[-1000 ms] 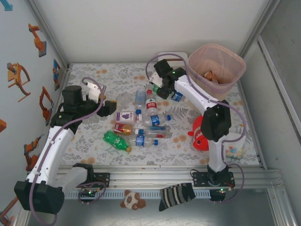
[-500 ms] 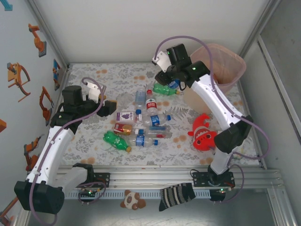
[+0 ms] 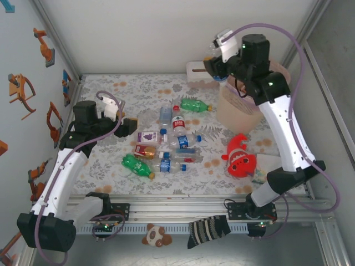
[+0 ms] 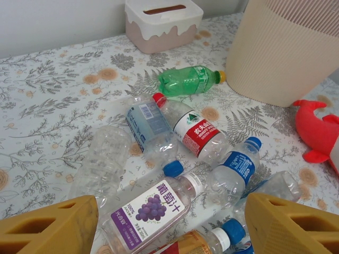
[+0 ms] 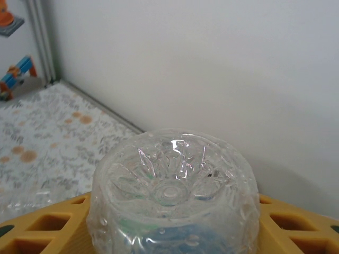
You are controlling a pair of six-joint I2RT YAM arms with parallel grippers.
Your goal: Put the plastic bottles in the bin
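My right gripper (image 3: pixel 215 62) is raised high at the back, by the far left of the bin (image 3: pixel 237 112), and is shut on a clear bottle (image 5: pixel 172 188) whose ribbed base faces the wrist camera between the yellow fingers (image 5: pixel 47 233). Several plastic bottles lie in a pile mid-table: a green one (image 3: pixel 194 105), a red-labelled one (image 3: pixel 178 123), a purple grape-labelled one (image 3: pixel 148 136) and a second green one (image 3: pixel 137 166). My left gripper (image 3: pixel 130 126) hovers open just left of the pile, its fingers (image 4: pixel 47 227) well above the table.
A white slotted tissue box (image 3: pixel 198 69) stands at the back, left of the bin. A red clownfish plush (image 3: pixel 239 158) lies in front of the bin. My right arm crosses over the bin's rim. Walls close off the back and both sides.
My right arm has risen from the pile and swung back and right to the bin's far side, carrying the clear bottle. The green bottle beneath it is now uncovered. The left arm has not moved.
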